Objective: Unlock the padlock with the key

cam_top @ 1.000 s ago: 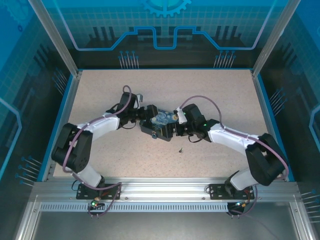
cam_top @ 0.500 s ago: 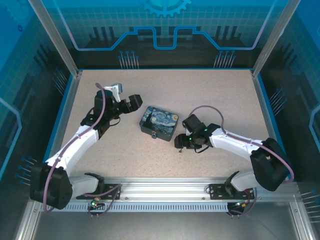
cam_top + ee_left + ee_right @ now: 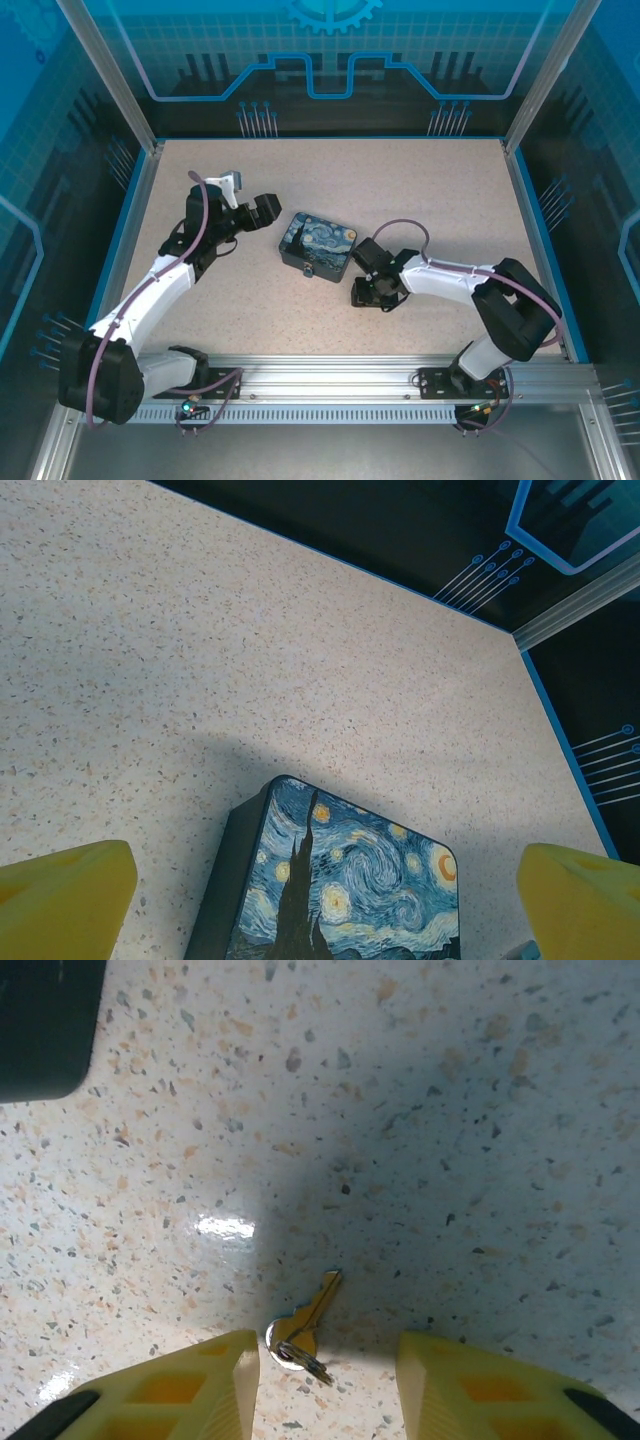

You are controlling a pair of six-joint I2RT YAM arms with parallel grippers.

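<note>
Item: key (image 3: 300,1328), flat on the table (image 3: 450,1110), between my right end effector's (image 3: 325,1360) parted fingers, ungripped; blade slants away from it. Left end effector (image 3: 255,212) spread wide, farther off, beside the box (image 3: 318,243).

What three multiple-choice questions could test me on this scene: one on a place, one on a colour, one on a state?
1. Where is the key? A) on the box B) on the table, between the right tool's fingers C) in the left tool
2. What colour are those fingers? A) yellow B) red C) white
3. How is the left tool? A) shut on the key B) shut, empty C) open, empty
Answers: 1 B, the right wrist view shows it lying there. 2 A, both look yellow. 3 C, its fingers stand wide apart beside the box.
</note>
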